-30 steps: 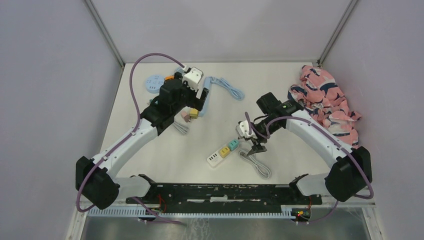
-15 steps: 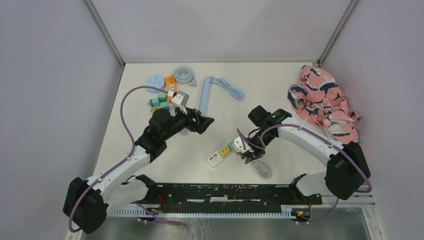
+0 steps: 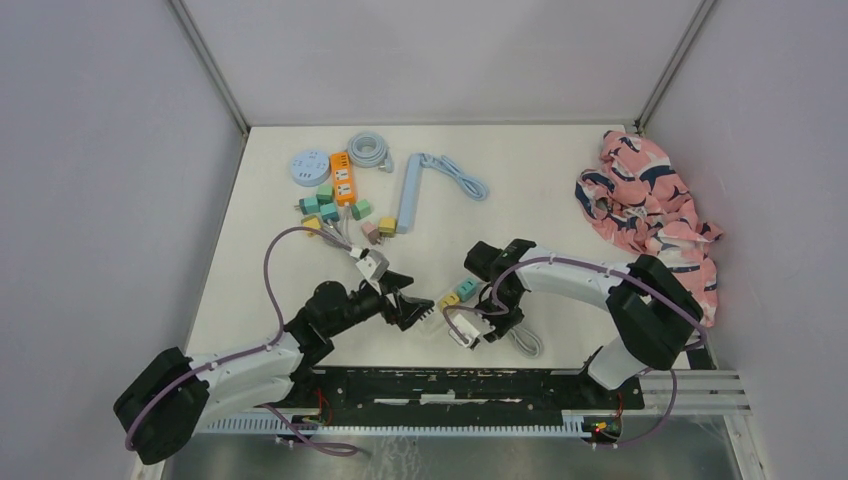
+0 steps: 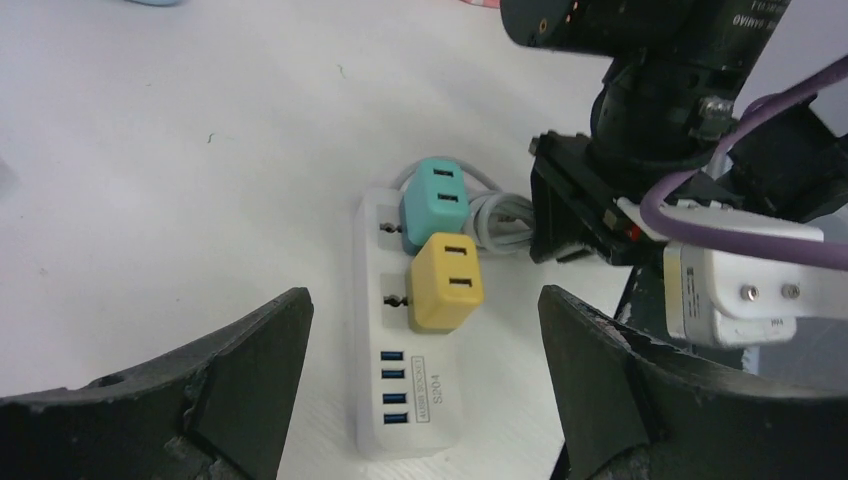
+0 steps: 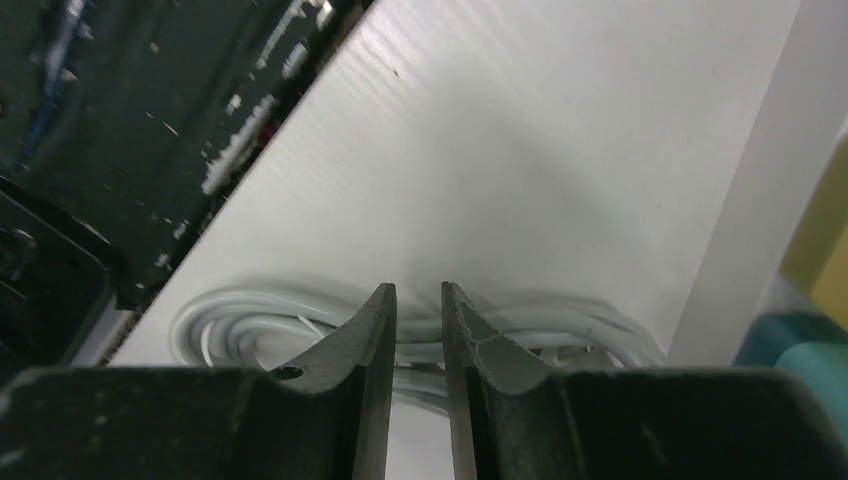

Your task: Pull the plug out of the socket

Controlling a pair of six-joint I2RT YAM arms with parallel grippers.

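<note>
1. Bench [image 3: 540, 160]: white top, grey walls around it.
2. White power strip [image 4: 405, 400]: lies flat near the front edge of the bench, between the two arms. Its USB ports face the left wrist camera.
3. Yellow plug [image 4: 445, 282]: seated in the strip's socket, next to the USB ports.
4. Teal plug [image 4: 435, 197]: seated in the next socket, just beside the yellow one.
5. White cable [image 5: 300, 325]: coiled on the bench at the strip's far end.
6. Left gripper [image 4: 425, 320]: fingers spread wide, one on each side of the strip, touching nothing.
7. Right gripper [image 5: 418, 300]: fingers pressed almost together over the coil, its strands visible between them.
8. Far left: orange strip [image 3: 343, 178], round blue socket [image 3: 308, 167], light blue strip [image 3: 410, 190].
9. Far right: pink patterned cloth [image 3: 650, 205], bunched.
</note>
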